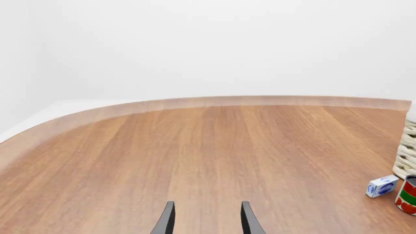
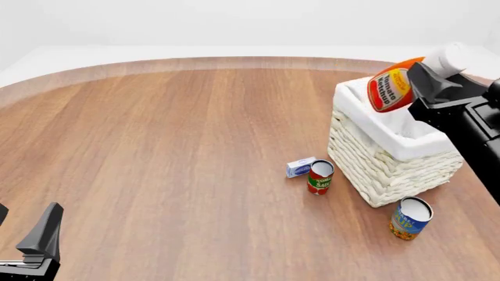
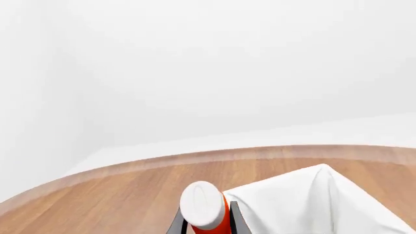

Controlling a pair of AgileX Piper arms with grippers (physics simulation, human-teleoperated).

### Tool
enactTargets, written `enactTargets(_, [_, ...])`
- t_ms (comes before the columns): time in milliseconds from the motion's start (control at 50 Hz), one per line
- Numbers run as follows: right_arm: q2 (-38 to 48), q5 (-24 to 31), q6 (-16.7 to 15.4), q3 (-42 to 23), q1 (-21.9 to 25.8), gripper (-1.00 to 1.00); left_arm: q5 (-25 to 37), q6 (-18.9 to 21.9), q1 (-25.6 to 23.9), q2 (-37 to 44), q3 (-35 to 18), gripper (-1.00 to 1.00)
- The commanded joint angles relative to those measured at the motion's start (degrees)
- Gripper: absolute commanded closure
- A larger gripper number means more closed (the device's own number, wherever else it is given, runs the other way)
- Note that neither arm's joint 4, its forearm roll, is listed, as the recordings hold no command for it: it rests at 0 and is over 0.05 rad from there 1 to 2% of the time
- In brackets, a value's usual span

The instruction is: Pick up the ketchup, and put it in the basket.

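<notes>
The ketchup [image 2: 393, 86] is a red-orange bottle with a white label, held tilted above the far corner of the basket [image 2: 373, 170]. My right gripper [image 2: 420, 79] is shut on it near the neck. In the right wrist view the bottle's white cap [image 3: 201, 204] sits between the fingers [image 3: 235, 222], with the basket's white liner [image 3: 312, 204] just beyond and below. My left gripper [image 2: 23, 227] is open and empty at the table's near left, far from the basket. Its two fingertips [image 1: 167, 219] stand apart in the left wrist view.
A small red-and-green tomato sauce can [image 2: 320, 177] and a small white-and-blue box [image 2: 300, 167] stand just left of the basket. A blue-and-yellow can [image 2: 409, 218] stands in front of it. The can [image 1: 408, 195], box [image 1: 381, 186] and basket wall [image 1: 406, 151] also show in the left wrist view.
</notes>
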Motion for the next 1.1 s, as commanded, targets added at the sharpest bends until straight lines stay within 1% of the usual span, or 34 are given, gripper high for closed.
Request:
enactTargets(20, [-0.91,0.95,0.06,-0.13,-2.55,1.00,0.00,0.00,0.00,0.00,0.00,-1.00])
enactTargets(160, [-0.21,2.10,-0.51,-1.02,-4.06,1.00,0.00,0.00,0.00,0.00,0.00,-1.00])
enactTargets(320, [1.50,3.02,-1.08,-2.44,-4.69,1.00,0.00,0.00,0.00,0.00,0.00,-1.00])
enactTargets(680, [5.67,3.55,-1.41,-3.26,-7.44,1.00,0.00,0.00,0.00,0.00,0.00,-1.00])
enactTargets(1100, [10.92,2.25,-2.35,-4.05,-9.00,1.00,0.00,0.00,0.00,0.00,0.00,-1.00])
